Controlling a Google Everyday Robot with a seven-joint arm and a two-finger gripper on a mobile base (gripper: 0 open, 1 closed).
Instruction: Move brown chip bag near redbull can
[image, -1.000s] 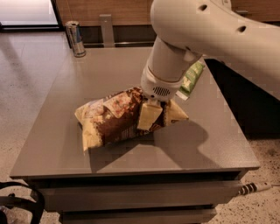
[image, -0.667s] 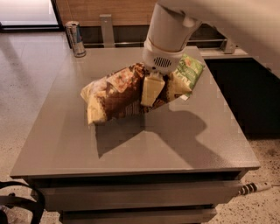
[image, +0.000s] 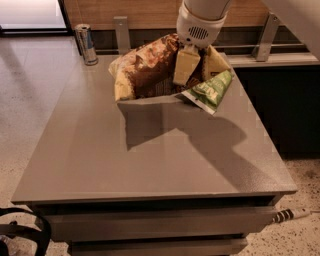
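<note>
The brown bag (image: 145, 70) is now held clear of the table (image: 150, 165), with its shadow thrown beneath it, whereas a second ago it was lying near the middle; it has been carried toward 12 o'clock, up by the far edge. It is clamped at its right end by the gripper (image: 197, 70), whose fingers are closed on it, and the green bag (image: 212, 90) is seen just beside at 5 o'clock. The can (image: 86, 44) is found at 10 o'clock of the brown bag, near but apart, so a short leftward carry and a set-down are judged to remain.
</note>
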